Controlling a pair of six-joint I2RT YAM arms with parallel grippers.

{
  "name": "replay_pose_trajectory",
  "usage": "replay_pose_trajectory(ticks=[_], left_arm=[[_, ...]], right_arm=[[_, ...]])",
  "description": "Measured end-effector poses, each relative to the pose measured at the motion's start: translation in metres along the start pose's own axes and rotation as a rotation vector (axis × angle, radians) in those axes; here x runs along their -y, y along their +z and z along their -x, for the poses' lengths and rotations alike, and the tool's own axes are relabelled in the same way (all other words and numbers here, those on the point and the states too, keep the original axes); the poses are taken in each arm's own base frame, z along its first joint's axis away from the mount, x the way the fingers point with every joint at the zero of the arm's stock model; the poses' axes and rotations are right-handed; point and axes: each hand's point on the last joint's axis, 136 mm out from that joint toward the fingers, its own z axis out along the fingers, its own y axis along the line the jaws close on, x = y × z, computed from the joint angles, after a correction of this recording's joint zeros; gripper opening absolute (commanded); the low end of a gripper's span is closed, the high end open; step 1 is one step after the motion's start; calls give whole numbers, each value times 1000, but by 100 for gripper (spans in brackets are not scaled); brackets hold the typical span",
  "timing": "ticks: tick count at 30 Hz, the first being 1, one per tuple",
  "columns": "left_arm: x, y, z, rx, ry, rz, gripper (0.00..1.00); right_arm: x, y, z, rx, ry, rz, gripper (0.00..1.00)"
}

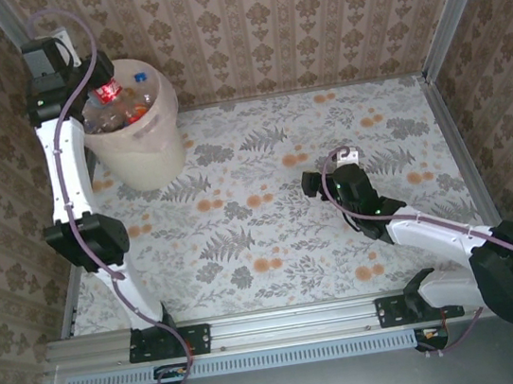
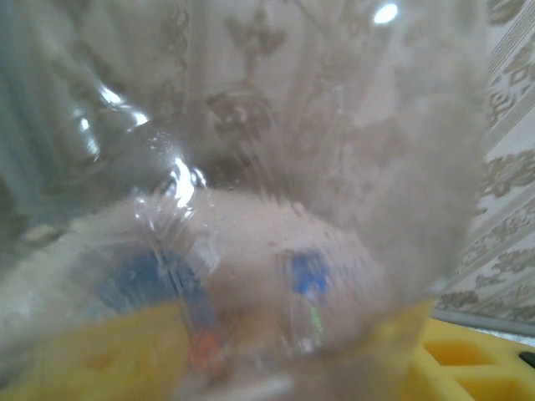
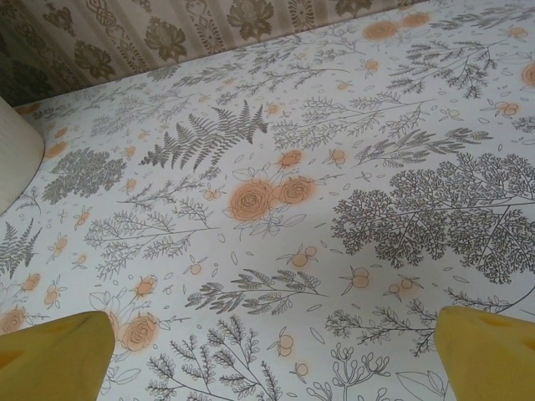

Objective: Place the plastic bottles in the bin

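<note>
Hanging directly over the bin [image 1: 142,160], the left gripper [image 2: 276,351] clasps a clear plastic bottle [image 2: 267,192] above the bottles [image 1: 135,106] lying inside, so its drop looks straight down, while the right gripper [image 3: 267,355] gapes empty over the table [image 3: 351,125], well apart.

Both the left arm [image 1: 71,180] and the right arm [image 1: 435,236] are built of smooth white links joined by chunky black joint housings [image 1: 86,240], each standing on a black base bracket [image 1: 168,341]. A lilac cable [image 1: 93,48] loops loosely along each arm. Small green lights [image 1: 370,203] glow on the black wrist housings. The right gripper [image 3: 272,368] has broad yellow fingers [image 3: 58,355].
</note>
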Motion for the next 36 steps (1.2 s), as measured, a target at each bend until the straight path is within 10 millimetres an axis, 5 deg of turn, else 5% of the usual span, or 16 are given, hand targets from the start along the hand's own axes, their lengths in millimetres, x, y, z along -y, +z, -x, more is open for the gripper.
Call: replay_pose_trajectory(ticks=[5, 8, 16, 25, 27, 31, 36], left_arm=[[2, 10, -20, -85, 44, -65, 63], [4, 13, -26, -121, 71, -82, 84], [7, 6, -15, -112, 72, -78, 100], [41, -29, 15, -1, 12, -185, 98], [53, -25, 10, -10, 11, -221, 95], [69, 1, -16, -80, -14, -253, 72], [61, 28, -20, -59, -12, -215, 62]], right_arm=[[2, 0, -3, -10, 2, -9, 100], [3, 0, -3, -13, 2, -12, 100], [0, 1, 3, -7, 8, -10, 100], [1, 7, -5, -30, 3, -21, 100], [1, 7, -6, -32, 2, -23, 100], [1, 7, -6, -32, 2, -23, 100], [2, 7, -6, -35, 1, -24, 100]])
